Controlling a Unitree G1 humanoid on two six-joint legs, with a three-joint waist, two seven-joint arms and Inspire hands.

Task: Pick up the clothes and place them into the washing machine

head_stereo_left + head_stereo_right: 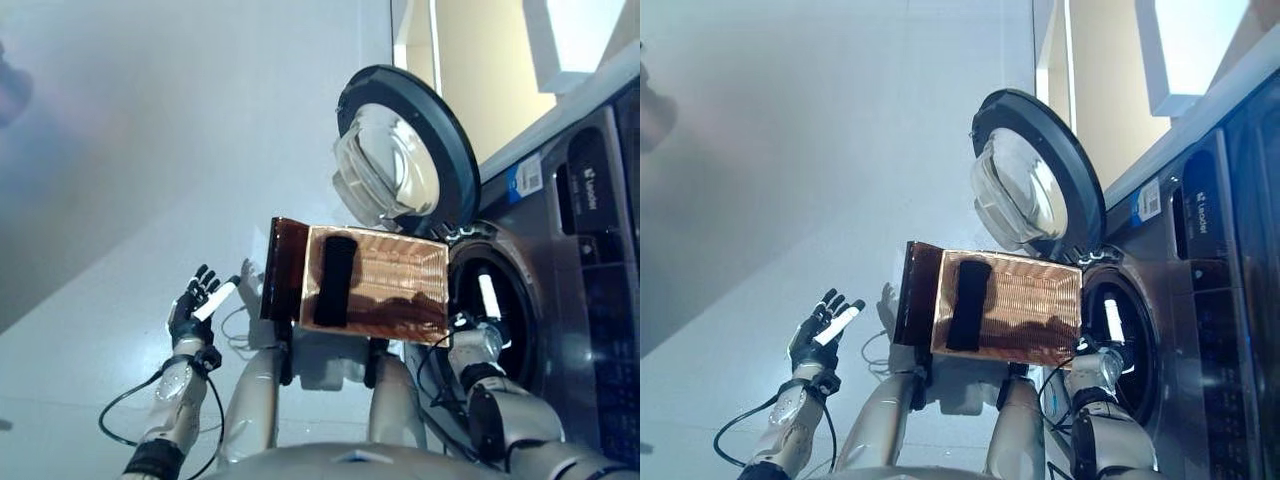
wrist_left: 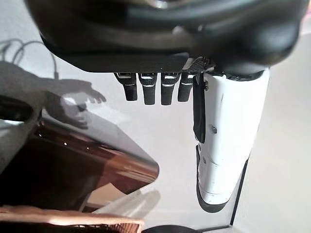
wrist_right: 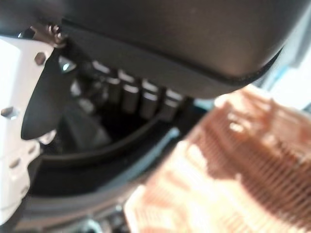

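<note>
Right hand (image 1: 487, 298) reaches into the washing machine (image 1: 560, 270) drum, grip unreadable; left hand (image 1: 196, 300) spread, empty. Dark garment (image 1: 334, 281) lies in wicker basket (image 1: 420, 255), drum's nine o'clock; I'd grab it next.

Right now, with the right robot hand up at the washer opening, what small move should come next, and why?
Probably bring the right robot hand back from the washer's opening to the dark cloth in the wicker basket. The door is open, the cloth lies in the basket ungrasped, and the left robot hand hangs open off to the side, farther from the basket.
</note>
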